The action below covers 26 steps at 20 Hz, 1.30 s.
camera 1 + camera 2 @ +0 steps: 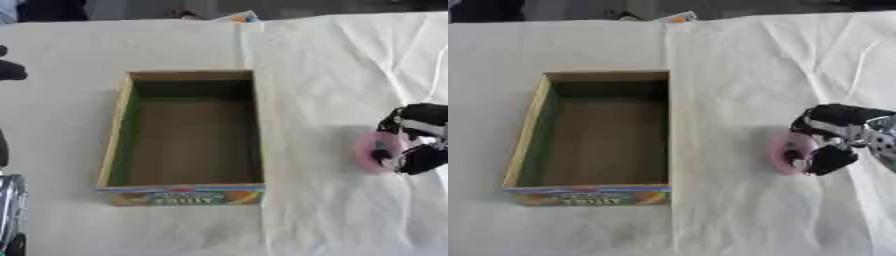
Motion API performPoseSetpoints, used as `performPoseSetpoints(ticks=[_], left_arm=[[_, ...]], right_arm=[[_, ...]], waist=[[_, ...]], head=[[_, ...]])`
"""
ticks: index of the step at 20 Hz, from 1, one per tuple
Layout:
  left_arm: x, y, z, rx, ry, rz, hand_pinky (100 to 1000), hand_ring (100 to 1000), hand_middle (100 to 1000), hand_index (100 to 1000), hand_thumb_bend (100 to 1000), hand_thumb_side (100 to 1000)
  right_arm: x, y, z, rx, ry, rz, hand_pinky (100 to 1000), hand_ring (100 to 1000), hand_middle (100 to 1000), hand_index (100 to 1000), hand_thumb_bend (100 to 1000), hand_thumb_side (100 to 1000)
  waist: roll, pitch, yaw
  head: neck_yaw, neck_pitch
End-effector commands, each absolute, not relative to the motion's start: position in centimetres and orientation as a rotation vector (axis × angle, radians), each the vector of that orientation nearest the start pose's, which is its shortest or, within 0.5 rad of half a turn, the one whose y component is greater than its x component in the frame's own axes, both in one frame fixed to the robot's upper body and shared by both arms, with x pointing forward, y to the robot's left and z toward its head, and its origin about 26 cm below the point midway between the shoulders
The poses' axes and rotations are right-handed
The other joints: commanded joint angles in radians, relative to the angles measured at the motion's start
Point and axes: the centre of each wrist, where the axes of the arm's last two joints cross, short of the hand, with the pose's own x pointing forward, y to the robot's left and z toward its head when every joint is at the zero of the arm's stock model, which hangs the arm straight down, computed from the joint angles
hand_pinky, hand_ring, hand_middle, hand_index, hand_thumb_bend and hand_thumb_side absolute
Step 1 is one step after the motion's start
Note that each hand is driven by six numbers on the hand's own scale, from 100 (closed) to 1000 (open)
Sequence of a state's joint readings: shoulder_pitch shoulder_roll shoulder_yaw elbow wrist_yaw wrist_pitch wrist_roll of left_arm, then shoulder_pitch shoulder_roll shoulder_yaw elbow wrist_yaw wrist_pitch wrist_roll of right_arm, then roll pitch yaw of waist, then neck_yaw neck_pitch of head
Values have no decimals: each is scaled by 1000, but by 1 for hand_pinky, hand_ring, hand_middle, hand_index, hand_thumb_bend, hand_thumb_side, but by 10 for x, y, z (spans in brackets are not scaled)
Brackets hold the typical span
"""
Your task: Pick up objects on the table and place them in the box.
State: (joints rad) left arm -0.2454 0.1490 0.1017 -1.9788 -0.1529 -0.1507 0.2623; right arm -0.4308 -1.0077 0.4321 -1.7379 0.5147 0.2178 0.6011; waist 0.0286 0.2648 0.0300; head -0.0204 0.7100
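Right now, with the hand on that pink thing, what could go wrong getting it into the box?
The right hand curls over only the right side of the round pink object, so it might slip during lifting. The wrinkled white cloth could drag along. The open cardboard box has raised walls; a low carry could hit its near wall.

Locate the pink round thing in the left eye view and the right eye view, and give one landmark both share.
Left eye view: the pink round thing sits at the right, mid-height, against the right hand, whose fingers curl round it.
Right eye view: same thing, shifted toward the centre, right of the middle.
Shared landmark: the open box, which lies to its left on the white cloth in both views.
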Motion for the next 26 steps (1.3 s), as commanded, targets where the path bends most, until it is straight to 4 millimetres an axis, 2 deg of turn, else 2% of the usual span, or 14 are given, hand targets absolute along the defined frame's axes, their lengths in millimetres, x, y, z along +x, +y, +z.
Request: performPoseSetpoints(ticks=[1, 3, 7, 11, 14, 18, 26], left_arm=[[295, 264, 179, 424, -2413, 64, 530, 508, 554, 664, 100, 809], [295, 264, 179, 426, -2411, 65, 530, 508, 554, 664, 100, 806], [295, 264, 178, 429, -2408, 65, 529, 508, 554, 663, 100, 797], [295, 264, 178, 431, -2407, 66, 529, 508, 554, 663, 100, 795], [295, 264, 178, 431, -2406, 65, 528, 509, 554, 663, 100, 791], [295, 264, 178, 431, -2403, 61, 528, 509, 554, 663, 100, 789], [295, 263, 178, 422, -2407, 55, 527, 509, 554, 662, 100, 782]], right_arm=[[324, -319, 207, -762, -1018, 1660, 603, 741, 487, 632, 100, 402], [321, -316, 212, -751, -1052, 1650, 600, 736, 488, 631, 100, 423], [314, -307, 226, -736, -1136, 1633, 594, 727, 495, 643, 100, 521], [305, -298, 240, -740, -1223, 1625, 588, 721, 493, 638, 100, 490], [301, -294, 249, -767, -1277, 1615, 568, 701, 479, 592, 100, 472], [297, -286, 261, -804, -1392, 1583, 553, 683, 480, 576, 100, 461], [295, -265, 303, -906, -1628, 1559, 551, 673, 498, 558, 100, 448]], waist=[[-3, -12, -2], [-3, -12, -2], [-4, -13, -4], [-6, -14, -5], [-8, -14, -6], [-9, -14, -4], [-13, -12, 10]], head=[[3, -1], [4, -2], [5, -3], [6, -4], [6, -4], [6, -5], [-3, -16]])
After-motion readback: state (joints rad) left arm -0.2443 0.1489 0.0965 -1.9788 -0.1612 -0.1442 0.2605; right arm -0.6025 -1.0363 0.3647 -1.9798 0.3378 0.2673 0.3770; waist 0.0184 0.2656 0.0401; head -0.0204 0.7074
